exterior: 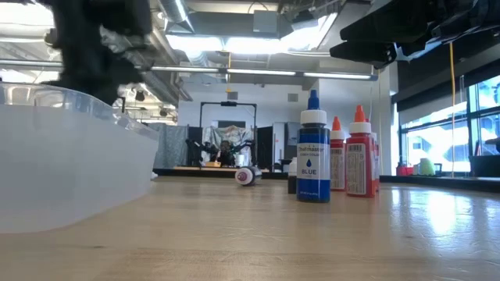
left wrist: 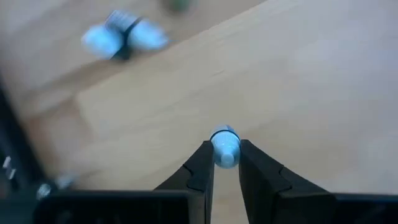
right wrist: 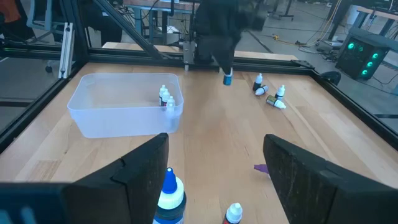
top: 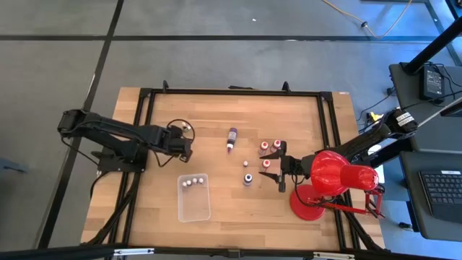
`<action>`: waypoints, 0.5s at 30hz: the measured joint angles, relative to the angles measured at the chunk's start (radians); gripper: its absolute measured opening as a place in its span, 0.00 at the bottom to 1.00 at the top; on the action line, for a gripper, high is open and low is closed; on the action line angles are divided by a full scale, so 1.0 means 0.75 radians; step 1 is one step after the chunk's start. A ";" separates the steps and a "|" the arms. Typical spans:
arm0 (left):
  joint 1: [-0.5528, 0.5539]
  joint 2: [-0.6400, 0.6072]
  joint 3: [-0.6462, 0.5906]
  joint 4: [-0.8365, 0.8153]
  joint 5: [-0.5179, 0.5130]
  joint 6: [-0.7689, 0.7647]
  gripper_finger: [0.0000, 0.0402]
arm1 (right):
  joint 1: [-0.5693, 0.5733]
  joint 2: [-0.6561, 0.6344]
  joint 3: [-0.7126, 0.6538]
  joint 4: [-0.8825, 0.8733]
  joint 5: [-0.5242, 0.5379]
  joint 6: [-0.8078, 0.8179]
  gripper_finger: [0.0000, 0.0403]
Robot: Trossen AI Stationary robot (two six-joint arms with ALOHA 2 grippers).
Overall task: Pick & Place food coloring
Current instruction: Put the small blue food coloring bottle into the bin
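The left gripper (left wrist: 225,163) has its jaws shut on a small white-capped food coloring bottle (left wrist: 225,148), held above the wooden surface (top: 238,206) on the far side of the clear plastic tray (top: 193,209); the bottle hangs roughly upright in the right wrist view, cap end up. Four bottles (top: 193,181) stand upright inside the tray at its far end. A longer purple bottle (top: 232,138) lies on its side to the right of the tray, its long axis running front to back. The right gripper (top: 281,173) waits beside the red desk lamp (top: 332,177), jaws spread wide and empty, with an upright blue bottle (exterior: 313,148) and red bottles (exterior: 358,153) near it.
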 joint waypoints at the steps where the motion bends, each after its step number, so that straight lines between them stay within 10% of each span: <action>1: -0.020 0.000 0.038 0.002 -0.016 0.044 0.13 | 0.000 0.000 0.000 0.000 0.000 0.000 0.66; 15: -0.474 0.040 0.242 0.530 0.013 0.675 0.13 | 0.000 0.000 0.000 0.001 0.000 -0.002 0.66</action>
